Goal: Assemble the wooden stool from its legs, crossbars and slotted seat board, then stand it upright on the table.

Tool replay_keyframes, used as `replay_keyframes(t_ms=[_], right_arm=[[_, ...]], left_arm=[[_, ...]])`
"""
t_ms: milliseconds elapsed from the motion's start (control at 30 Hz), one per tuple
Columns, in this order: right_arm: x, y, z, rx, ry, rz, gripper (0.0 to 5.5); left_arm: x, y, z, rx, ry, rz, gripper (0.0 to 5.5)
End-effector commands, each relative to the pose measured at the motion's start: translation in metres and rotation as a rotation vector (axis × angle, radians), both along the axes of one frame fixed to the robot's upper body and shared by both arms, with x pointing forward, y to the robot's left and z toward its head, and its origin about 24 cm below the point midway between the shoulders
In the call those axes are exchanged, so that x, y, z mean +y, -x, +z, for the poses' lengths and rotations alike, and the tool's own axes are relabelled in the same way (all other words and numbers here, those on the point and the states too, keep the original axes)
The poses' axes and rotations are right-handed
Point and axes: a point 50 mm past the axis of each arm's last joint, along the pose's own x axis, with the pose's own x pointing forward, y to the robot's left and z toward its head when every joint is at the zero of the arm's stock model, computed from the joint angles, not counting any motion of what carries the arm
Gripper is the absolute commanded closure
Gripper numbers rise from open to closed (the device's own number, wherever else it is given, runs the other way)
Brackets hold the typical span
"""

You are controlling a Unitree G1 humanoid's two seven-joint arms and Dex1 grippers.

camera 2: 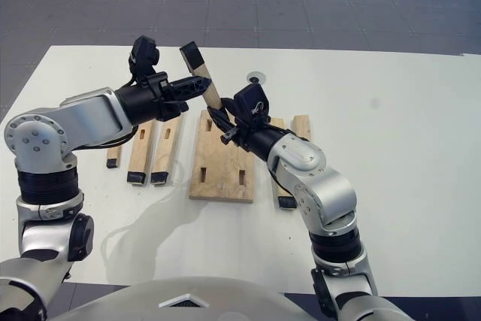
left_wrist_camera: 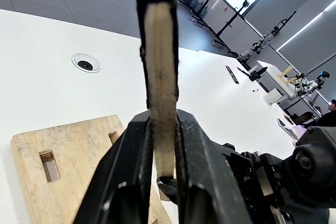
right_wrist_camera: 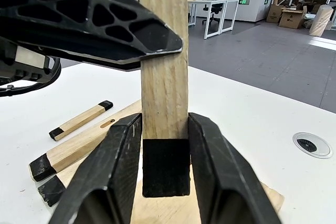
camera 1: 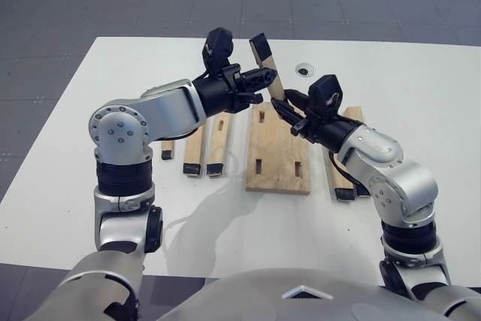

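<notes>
Left gripper (camera 1: 264, 75) and right gripper (camera 1: 289, 109) both clamped one crossbar (camera 1: 263, 49), tilted over the board (camera 1: 278, 148) at its 12 o'clock end.
Judged step: passing or aiming the crossbar; next called for seating its end squarely in a slot (camera 1: 258, 165). Pieces (camera 1: 343, 193) at 3 o'clock lay half hidden under the right arm.

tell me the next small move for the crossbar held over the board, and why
Probably open the right gripper's fingers and back off. Both it and the left gripper clamp the same crossbar, tilted above the flat seat board. The right one grips the lower black end, which looks bound for a slot, so it likely blocks insertion.
</notes>
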Motion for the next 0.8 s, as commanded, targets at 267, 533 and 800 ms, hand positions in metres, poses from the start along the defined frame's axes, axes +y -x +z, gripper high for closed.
replay_keyframes(t_ms=[267,533,800], right_arm=[[0.003,-0.002,0.007,-0.038,-0.011,0.017,4.21],[0.001,-0.004,0.006,-0.028,0.003,0.016,3.30],[0.000,-0.007,0.003,-0.028,0.026,-0.014,1.88]], left_arm=[[0.004,-0.008,0.007,-0.050,0.073,0.102,5.09],[0.002,-0.003,0.001,-0.054,0.021,0.078,5.09],[0.014,-0.007,-0.003,-0.131,-0.083,0.199,5.09]])
